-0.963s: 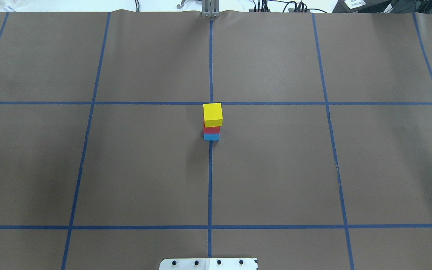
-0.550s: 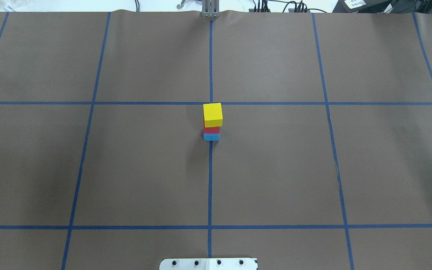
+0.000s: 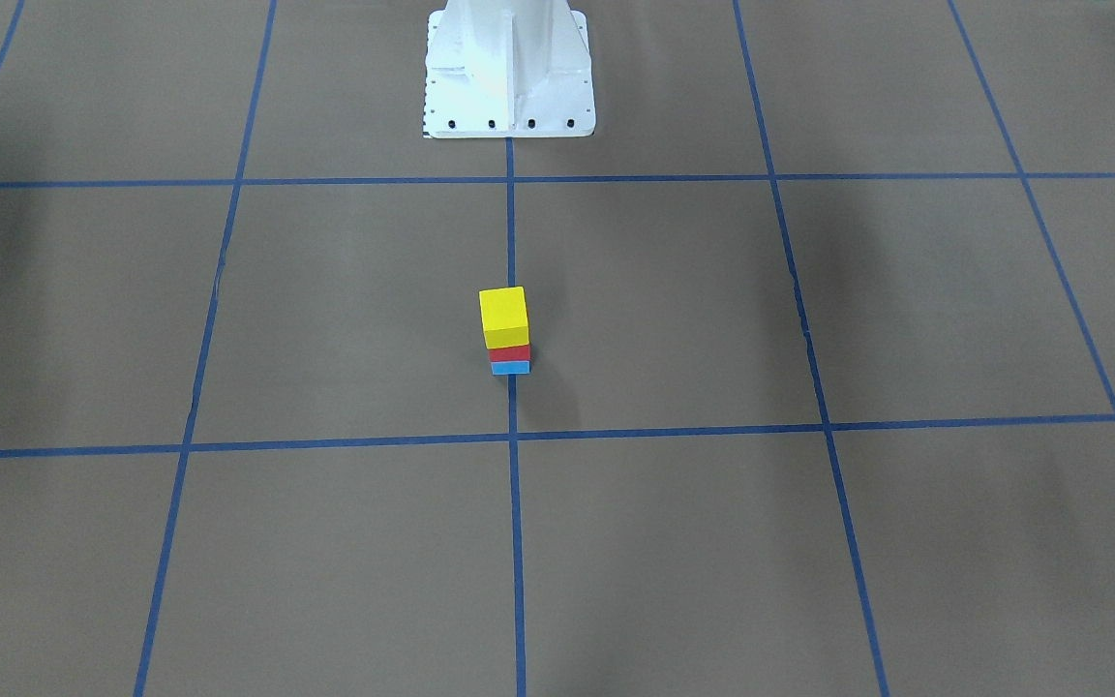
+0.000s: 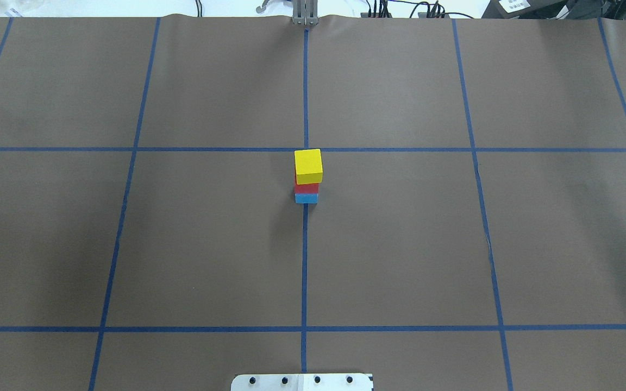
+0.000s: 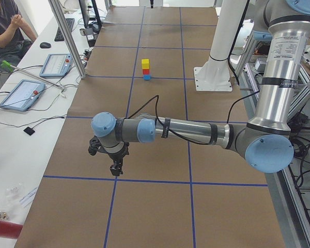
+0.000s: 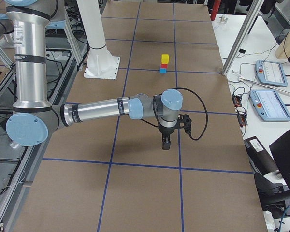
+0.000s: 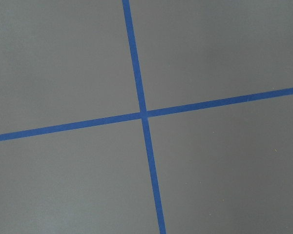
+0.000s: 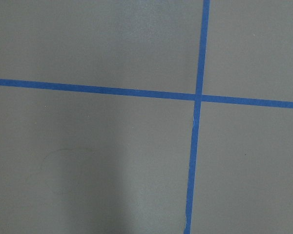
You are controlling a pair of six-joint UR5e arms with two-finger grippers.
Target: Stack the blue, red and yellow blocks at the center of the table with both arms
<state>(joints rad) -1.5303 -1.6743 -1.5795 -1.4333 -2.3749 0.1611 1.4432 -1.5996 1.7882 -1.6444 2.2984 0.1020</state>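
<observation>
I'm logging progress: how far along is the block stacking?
Done: yellow block on red block on blue block, standing on the table at its middle tape line. In hand: nothing; left hand and right hand hang away from the stack. Left: nothing visible.

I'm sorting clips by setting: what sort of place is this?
Probably a robotics lab: a table gridded with blue tape, the left arm and right arm reaching over it, and operator tablets beside it.

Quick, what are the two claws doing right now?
Left claw: cannot tell if open or closed.
Right claw: cannot tell either.
</observation>
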